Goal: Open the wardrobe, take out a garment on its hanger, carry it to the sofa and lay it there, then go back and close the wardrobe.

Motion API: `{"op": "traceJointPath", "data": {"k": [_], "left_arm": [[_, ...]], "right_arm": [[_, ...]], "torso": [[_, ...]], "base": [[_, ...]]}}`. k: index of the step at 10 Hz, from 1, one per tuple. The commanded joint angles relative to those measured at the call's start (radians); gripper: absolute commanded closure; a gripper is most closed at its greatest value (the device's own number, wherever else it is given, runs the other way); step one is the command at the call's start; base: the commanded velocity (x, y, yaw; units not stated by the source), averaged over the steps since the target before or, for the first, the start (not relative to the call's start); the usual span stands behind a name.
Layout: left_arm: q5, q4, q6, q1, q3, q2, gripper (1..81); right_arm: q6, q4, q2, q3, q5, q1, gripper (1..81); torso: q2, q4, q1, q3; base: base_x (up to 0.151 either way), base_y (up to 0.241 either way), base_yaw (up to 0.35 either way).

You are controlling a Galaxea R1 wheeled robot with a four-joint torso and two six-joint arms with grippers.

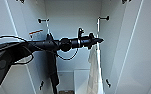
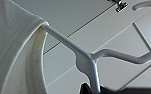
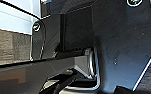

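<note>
Wardrobe (image 1: 131, 50) open; left gripper (image 1: 97, 40) reaches in at the white garment (image 1: 93, 67) hanging on its hanger (image 2: 87, 58) at the right side; jaws' opening can't be told, possibly on the hanger neck; shirt light, limp; hanger stiff, best gripped at the neck.

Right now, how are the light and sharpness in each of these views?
Head view: blurry, cool bluish cast over the open white wardrobe, the left gripper dark against it. Left wrist view: soft, even light on the thin white hanger and white T-shirt. Right wrist view: dim, faint glints on dark robot parts.
</note>
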Motion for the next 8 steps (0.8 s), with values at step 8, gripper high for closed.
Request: {"op": "traceJointPath", "data": {"k": [8], "left_arm": [[-0.047, 0.024, 0.022, -0.147, 0.018, 0.000, 81.1]], "right_arm": [[-0.001, -0.010, 0.007, 0.009, -0.040, 0.044, 1.0]], "torso": [[-0.001, 0.000, -0.002, 0.000]], "base": [[-0.107, 0.000, 0.000]]}}
